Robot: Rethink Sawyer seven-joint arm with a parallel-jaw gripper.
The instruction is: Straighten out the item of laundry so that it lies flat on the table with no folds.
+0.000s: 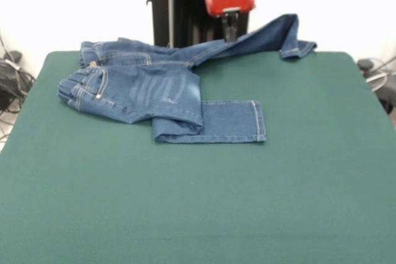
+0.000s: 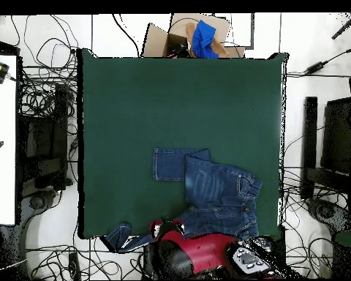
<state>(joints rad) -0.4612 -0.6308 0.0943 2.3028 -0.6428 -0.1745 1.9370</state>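
Denim garment position: the small pair of blue jeans [image 1: 145,94] with faded whitish patches lies on the far half of the large dark green felt-covered table [image 1: 198,202], left of centre in the front view. The gathered waistband sits bunched at the left end. One leg runs toward the right and is folded under itself, its hemmed cuff lying flat on the cloth. The other leg stretches toward the far right corner and is lifted clear of the table surface, with its cuff hanging at the table's far edge.

End effector: the red and black gripper [image 1: 230,32] comes down from above at the far edge, in front of the black pedestal [image 1: 179,4]. Its dark tip meets the raised leg partway along its length, and the fabric rises to that point, so the gripper is clamped on the denim.

Overhead view: the jeans [image 2: 215,192] lie close to the robot-side edge of the table [image 2: 178,102]. The lifted cuff overhangs that edge beside the red arm [image 2: 197,252]. Cables and an open cardboard box [image 2: 186,36] holding a blue item surround the table.
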